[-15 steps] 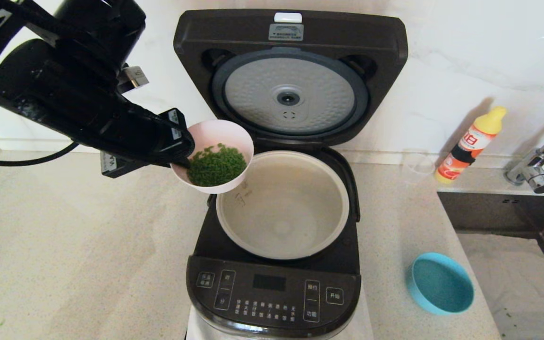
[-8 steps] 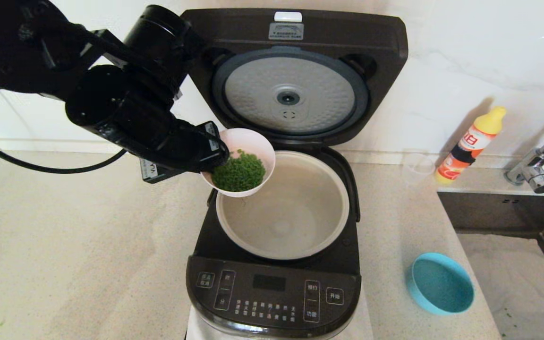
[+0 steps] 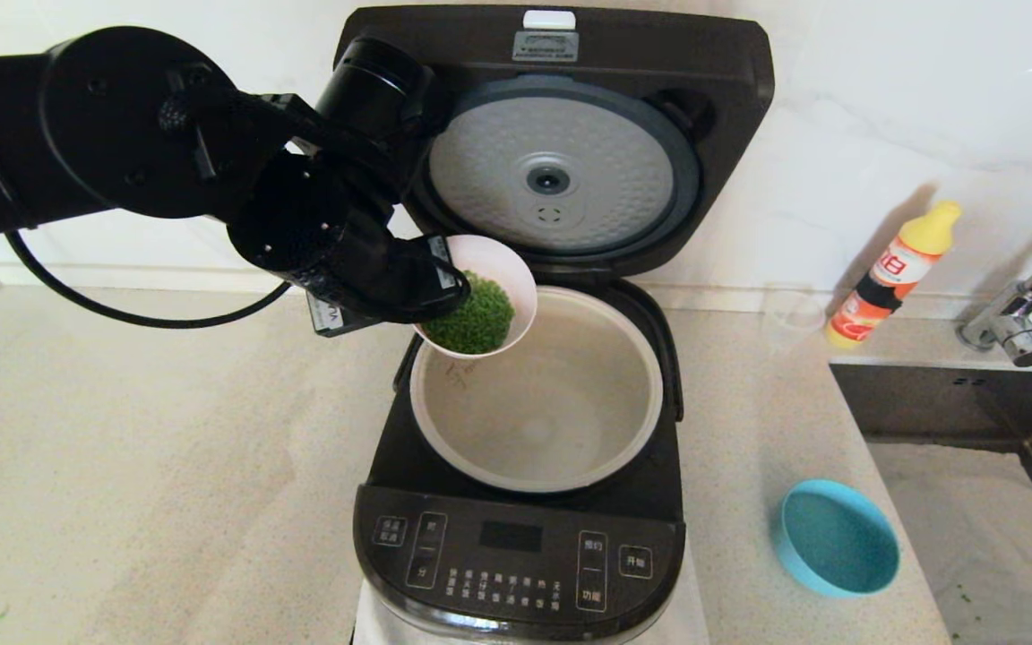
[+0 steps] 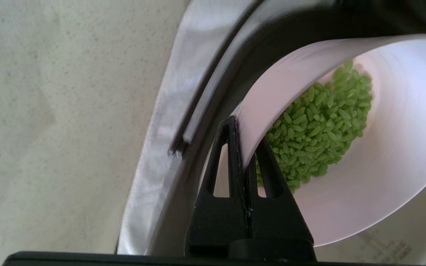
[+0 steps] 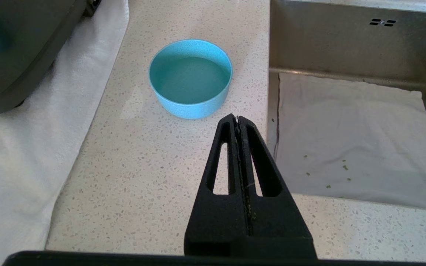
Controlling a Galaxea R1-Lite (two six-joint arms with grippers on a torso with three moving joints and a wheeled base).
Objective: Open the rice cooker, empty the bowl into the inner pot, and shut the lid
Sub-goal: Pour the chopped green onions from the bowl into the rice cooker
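The black rice cooker (image 3: pixel 516 546) stands open, its lid (image 3: pixel 561 54) upright at the back with the dimpled silver disc (image 3: pixel 552 175) facing me. The pale inner pot (image 3: pixel 561 421) sits empty inside. My left gripper (image 3: pixel 444 291) is shut on the rim of a pink bowl (image 3: pixel 507 269) holding green grains (image 3: pixel 478 318), tilted above the pot's back-left rim. In the left wrist view the gripper (image 4: pixel 243 147) pinches the bowl wall (image 4: pixel 394 147), grains (image 4: pixel 316 122) piled toward the low side. My right gripper (image 5: pixel 238 122) is shut and empty above the counter, out of the head view.
An empty blue bowl (image 3: pixel 834 536) (image 5: pixel 190 77) sits on the counter right of the cooker. A yellow-capped bottle (image 3: pixel 892 273) and clear cup (image 3: pixel 794 313) stand by the wall. A sink (image 5: pixel 350 122) and faucet (image 3: pixel 1018 313) lie at the right. A white cloth (image 5: pixel 17 155) lies under the cooker.
My left arm has carried the pink bowl rightward over the pot's back-left rim and tipped it further. The grains have slid toward its lower side. The cooker's lid has shifted slightly back.
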